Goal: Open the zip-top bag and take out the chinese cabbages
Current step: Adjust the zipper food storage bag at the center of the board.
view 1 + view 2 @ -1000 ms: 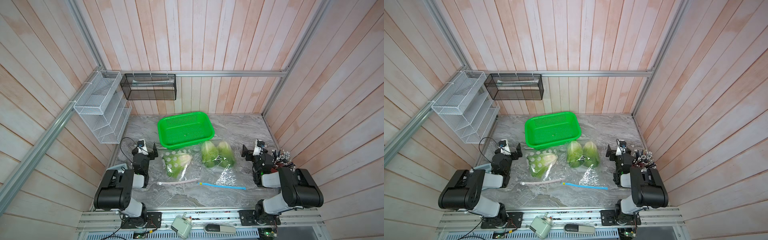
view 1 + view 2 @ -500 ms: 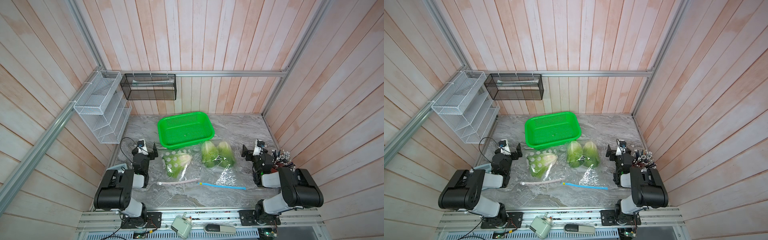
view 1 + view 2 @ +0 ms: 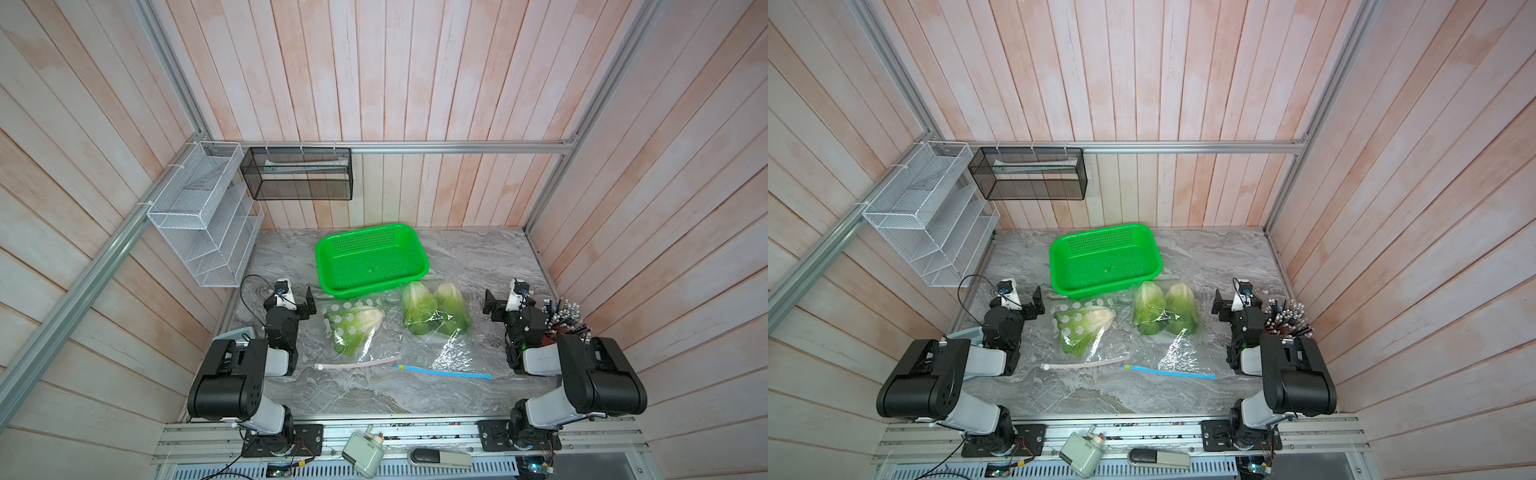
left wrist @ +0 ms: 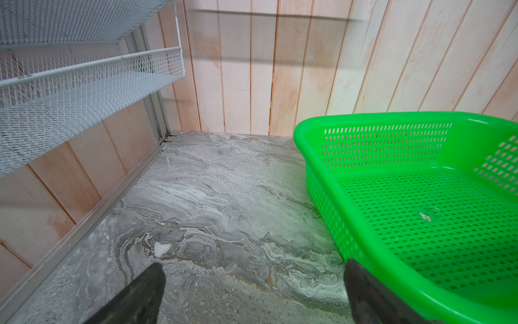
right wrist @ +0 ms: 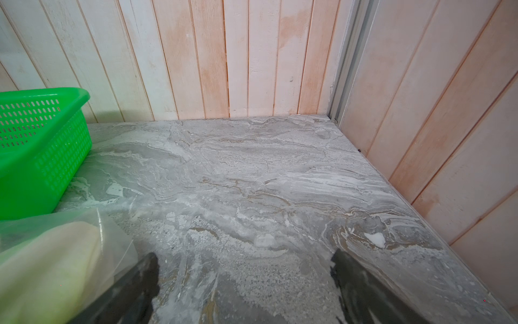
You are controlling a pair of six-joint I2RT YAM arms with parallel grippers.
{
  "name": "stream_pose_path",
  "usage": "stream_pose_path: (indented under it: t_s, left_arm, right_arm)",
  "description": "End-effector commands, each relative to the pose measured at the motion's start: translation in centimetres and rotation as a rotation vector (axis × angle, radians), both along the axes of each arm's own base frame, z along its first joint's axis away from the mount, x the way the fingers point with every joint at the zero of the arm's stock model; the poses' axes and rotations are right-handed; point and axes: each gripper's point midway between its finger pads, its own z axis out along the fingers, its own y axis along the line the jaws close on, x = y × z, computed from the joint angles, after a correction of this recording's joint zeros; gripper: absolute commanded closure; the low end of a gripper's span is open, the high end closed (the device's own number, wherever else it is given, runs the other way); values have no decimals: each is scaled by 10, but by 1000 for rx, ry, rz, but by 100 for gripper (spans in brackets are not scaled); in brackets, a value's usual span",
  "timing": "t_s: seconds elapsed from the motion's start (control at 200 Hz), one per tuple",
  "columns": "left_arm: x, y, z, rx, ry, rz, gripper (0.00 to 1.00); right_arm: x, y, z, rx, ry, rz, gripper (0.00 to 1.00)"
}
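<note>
A grey marbled desk (image 3: 478, 257) fills the floor of a booth walled in pale pink-white wooden slats. Nearest the arm bases lie two zip seals: a pale pink one (image 3: 357, 365) and a blue one (image 3: 442, 371), each closing its own bag. The pink-sealed, white-dotted zip-top bag (image 3: 353, 332) holds one chinese cabbage (image 3: 358, 323); the clear bag (image 3: 440, 332) beside it holds two chinese cabbages (image 3: 434, 309) side by side, so three heads in all, still bagged. Both arms are folded low at the desk's sides. The left gripper (image 3: 300, 300) sits just beside the dotted bag, its jaws spread wide and holding nothing, over bare desk in the left wrist view. The right gripper (image 3: 496, 303) is likewise wide apart and empty, near the clear bag, whose edge shows by one finger (image 5: 140, 280) in the right wrist view. Farther back one bright green perforated basket (image 3: 411, 239) touches the bags' far edges. On the walls hang one white mesh rack (image 3: 199, 216) and one black mesh basket (image 3: 297, 174).
</note>
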Motion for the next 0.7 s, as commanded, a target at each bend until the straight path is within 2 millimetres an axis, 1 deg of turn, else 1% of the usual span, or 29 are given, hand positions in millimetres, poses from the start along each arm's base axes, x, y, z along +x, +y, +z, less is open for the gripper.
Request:
stream_pose_path:
  t_s: [0.0,0.055,0.09,0.125,0.16,0.175,0.185,0.2,0.235,0.255,0.275,0.29,0.355,0.415,0.495,0.605,0.695]
  left_arm:
    - [3,-1,2,-8,-6,-10,0]
    - [3,-1,3,-8,-8,-11,0]
    - [6,1,10,-10,-29,0,0]
    - [10,1,11,-13,7,2,0]
    - [15,1,14,-10,46,-1,0]
    - [18,0,22,-9,41,-7,0]
    - [19,-1,22,-6,56,-13,0]
    - [21,-4,23,-4,73,-27,0]
    - [23,-8,33,6,71,-56,0]
    - [23,-13,39,11,59,-81,0]
    - [22,-17,46,15,41,-100,0]
    - [22,-20,52,19,26,-109,0]
    - [18,-33,75,52,-30,-132,0]
    - [15,-58,92,119,-56,-186,0]
    - [9,-98,104,226,-69,-272,0]
    - [-10,-157,109,334,-90,-413,0]
    - [-29,-204,104,403,-94,-535,0]
  right_arm:
    - [5,-1,7,-4,-22,0,1]
    - [5,-1,10,1,-32,-3,1]
    - [4,-2,14,7,-46,-7,2]
    - [5,-3,21,10,-65,-11,2]
    - [7,-4,22,16,-46,-16,1]
    - [8,-4,22,20,-29,-16,2]
    - [10,-4,25,22,-28,-16,1]
    - [11,-4,24,31,-8,-19,1]
    - [14,-3,26,38,33,-8,2]
    - [14,0,26,42,52,5,2]
    - [15,1,31,45,52,13,2]
    - [15,3,31,47,62,23,2]
    - [13,8,40,62,68,49,2]
    - [10,13,51,80,59,71,1]
    - [6,21,64,89,43,110,2]
    - [2,31,77,70,46,146,2]
    - [-1,40,84,46,64,169,2]
